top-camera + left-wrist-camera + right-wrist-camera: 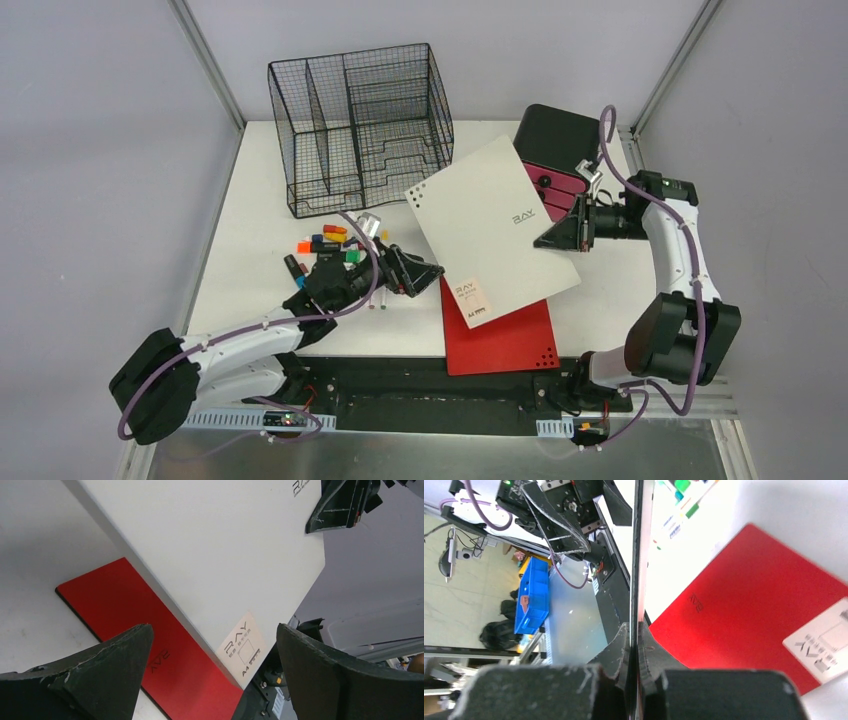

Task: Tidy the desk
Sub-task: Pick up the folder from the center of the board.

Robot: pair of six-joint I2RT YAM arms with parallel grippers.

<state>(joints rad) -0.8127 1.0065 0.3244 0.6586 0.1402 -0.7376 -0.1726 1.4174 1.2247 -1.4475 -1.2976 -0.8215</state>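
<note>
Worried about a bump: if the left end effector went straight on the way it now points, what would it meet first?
Probably the white folder, held tilted above the red folder; depth is unclear, so it might slip underneath.

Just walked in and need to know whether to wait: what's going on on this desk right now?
The right gripper is clamped on the right edge of a white folder, lifting it at least on that side, partly over a red folder that lies flat on the desk. The left gripper is wide open at the white folder's left edge, not gripping it. Small coloured items lie loose before the wire-mesh organizer.
</note>
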